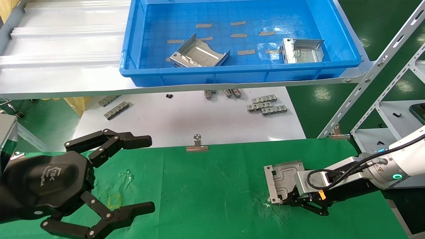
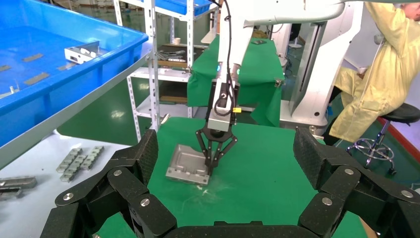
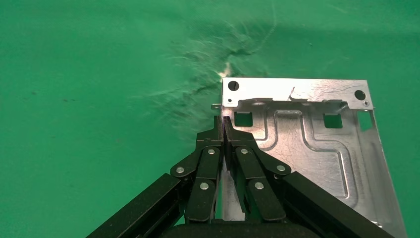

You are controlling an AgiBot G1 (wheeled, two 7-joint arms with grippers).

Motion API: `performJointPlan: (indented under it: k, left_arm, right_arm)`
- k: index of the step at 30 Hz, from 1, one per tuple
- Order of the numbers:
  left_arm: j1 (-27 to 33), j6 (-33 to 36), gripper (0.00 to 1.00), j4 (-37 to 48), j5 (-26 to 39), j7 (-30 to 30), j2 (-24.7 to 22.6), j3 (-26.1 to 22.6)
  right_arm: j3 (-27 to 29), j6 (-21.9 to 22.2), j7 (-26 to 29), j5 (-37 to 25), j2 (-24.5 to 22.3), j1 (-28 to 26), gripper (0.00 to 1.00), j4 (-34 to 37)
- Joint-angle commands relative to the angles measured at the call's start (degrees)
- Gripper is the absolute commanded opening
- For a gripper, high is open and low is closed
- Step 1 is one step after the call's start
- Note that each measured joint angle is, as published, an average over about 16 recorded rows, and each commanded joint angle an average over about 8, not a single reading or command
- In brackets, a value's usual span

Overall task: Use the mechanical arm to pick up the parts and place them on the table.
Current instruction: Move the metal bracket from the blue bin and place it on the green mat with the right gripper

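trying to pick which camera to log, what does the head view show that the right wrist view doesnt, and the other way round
Only the head view shows the blue bin on the shelf with two more parts inside, the white sheet with small grey strips, the binder clip, and the open left gripper hovering over the table's left side.

Only the right wrist view shows the right gripper fingertips pinched on the folded edge of the part, plus its square cutouts.

Both show that part lying on the green table, held by the right gripper.
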State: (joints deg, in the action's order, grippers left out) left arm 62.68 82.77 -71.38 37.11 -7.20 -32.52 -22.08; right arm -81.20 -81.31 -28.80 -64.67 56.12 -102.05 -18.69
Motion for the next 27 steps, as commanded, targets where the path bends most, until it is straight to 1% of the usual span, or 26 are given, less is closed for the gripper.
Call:
performJointPlan:
  k: [1, 7, 16, 21, 24, 27]
  left_arm:
    - [0.0, 0.0, 1.0, 0.0, 0.0, 0.0, 0.0, 0.0]
    - [0.0, 0.0, 1.0, 0.0, 0.0, 0.0, 0.0, 0.0]
    - [0.0, 0.0, 1.0, 0.0, 0.0, 0.0, 0.0, 0.0]
    - [0.0, 0.0, 1.0, 0.0, 0.0, 0.0, 0.0, 0.0]
    - [-0.01, -0.01, 1.0, 0.01, 0.0, 0.0, 0.0, 0.0]
    - [-0.01, -0.01, 1.0, 0.01, -0.01, 0.0, 0.01, 0.0]
  right_arm:
    - [0.02, -0.03, -1.07, -0.04, 0.77, 0.03, 1.0, 1.67]
    - [0.13, -0.42, -3.46, 0.07, 2.04, 0.18, 1.0, 5.04]
    - [0.98, -4.5, -4.94, 1.44, 2.32, -1.97, 1.0, 7.88]
    - [2.21, -7.4, -4.18, 3.59, 2.09, -2.79, 1.0, 8.33]
    - [3.4, -9.41, -2.72, 5.69, 1.89, -2.64, 1.0, 8.57]
    - [4.11, -10.36, -2.01, 6.93, 1.72, -2.38, 1.0, 8.76]
